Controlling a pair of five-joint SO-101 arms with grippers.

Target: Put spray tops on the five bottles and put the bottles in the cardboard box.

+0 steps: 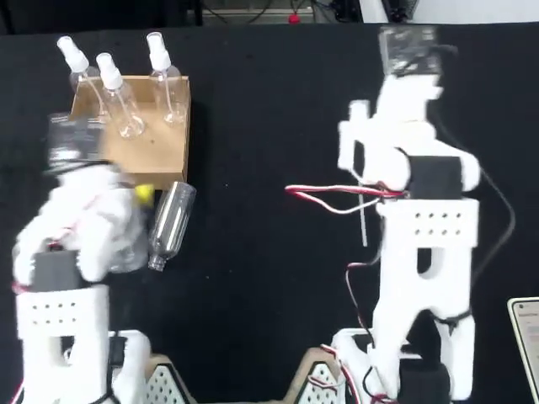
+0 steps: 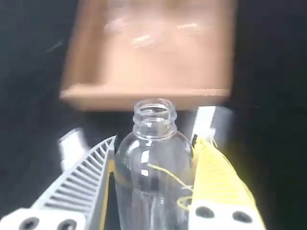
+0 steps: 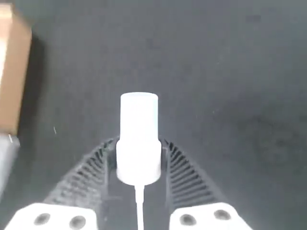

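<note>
1. Left tool [image 2: 154,143] is closed on a bare bottle [image 2: 151,172], with one grey and one yellow finger pressed to its sides.
2. The held bottle has no spray top and its open neck points toward the box [image 2: 144,62], stopping just short of the near wall.
3. Right tool [image 3: 139,146] is closed on a white spray top [image 3: 139,120], gripped at the collar. The head sticks out past the fingertips and the thin dip tube runs back between the fingers.
4. The right tool is over the black surface [image 3: 216,72], and a box corner [image 3: 12,72] shows off to one side.
5. In the high view the box [image 1: 160,151] sits at the far left of the surface [image 1: 269,126].
6. Three bottles stand in the box, each with a spray top on: one at the far left corner [image 1: 76,67], one in the middle [image 1: 118,97] and one by the right wall [image 1: 164,84].
7. A second bare bottle [image 1: 168,223] lies on its side on the surface, just outside the box's near right corner and next to the left arm. Its neck points away from the box.
8. The right arm is well apart from the box, on the right half of the surface.
9. Three bottles are capped and boxed, and two are uncapped and outside the box.
</note>
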